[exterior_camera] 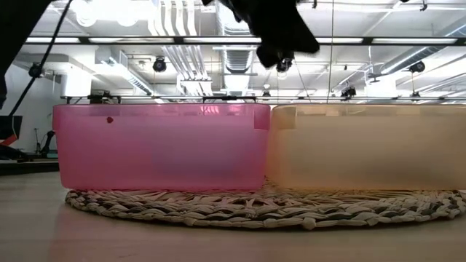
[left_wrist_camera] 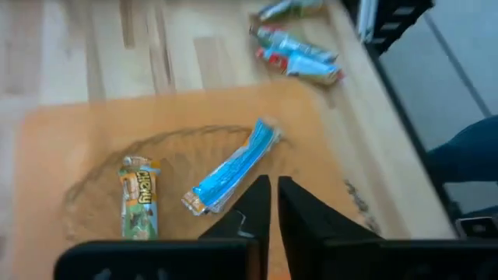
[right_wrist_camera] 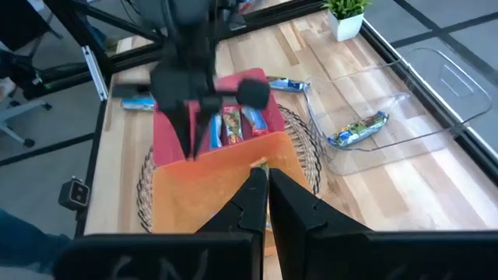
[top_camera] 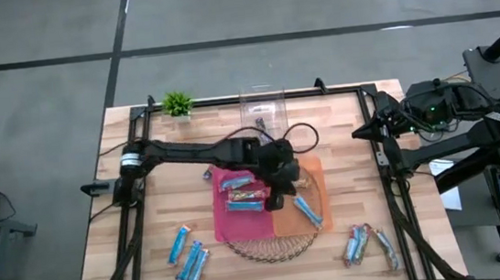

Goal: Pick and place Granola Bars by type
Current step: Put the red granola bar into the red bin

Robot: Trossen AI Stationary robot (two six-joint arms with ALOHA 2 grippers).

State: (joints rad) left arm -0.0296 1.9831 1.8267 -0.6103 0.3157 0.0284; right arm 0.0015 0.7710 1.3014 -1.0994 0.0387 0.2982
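Lying near left: a few blue bars (top_camera: 188, 256) loose on the table (top_camera: 106, 264), well apart from the bins.
Near right: another small cluster of bars (top_camera: 366, 244), blue with some red, by the table edge; seen also past the orange bin in the left wrist view.
Mat (top_camera: 269, 247): woven, round, under both bins, near rim sticking out toward the near side.
Pink bin (top_camera: 222, 207): on the mat's left half, touching the orange bin; holding several bars (top_camera: 244, 194) side by side, blue and brownish.
Orange bin (top_camera: 317, 189): on the mat's right half; holding one blue bar (left_wrist_camera: 233, 167) lying aslant and one brown-green bar (left_wrist_camera: 138, 206), the two apart.
Left gripper (left_wrist_camera: 274, 202): hanging above the seam between the bins, over the orange bin's left part; fingers pressed almost together, grasping nothing.
Stray bar (top_camera: 209, 173): blue, on the table just beside the pink bin's far left corner.
Right gripper (right_wrist_camera: 264, 194): off at the table's right edge, raised and aimed left toward the bins; fingers closed together, empty.
Clear tub (top_camera: 262, 107): far middle of the table, close to the mat's far edge; holding one bar (right_wrist_camera: 358, 130), blue and green.
Plant (top_camera: 177, 103): small, green, far left, beside the clear tub.
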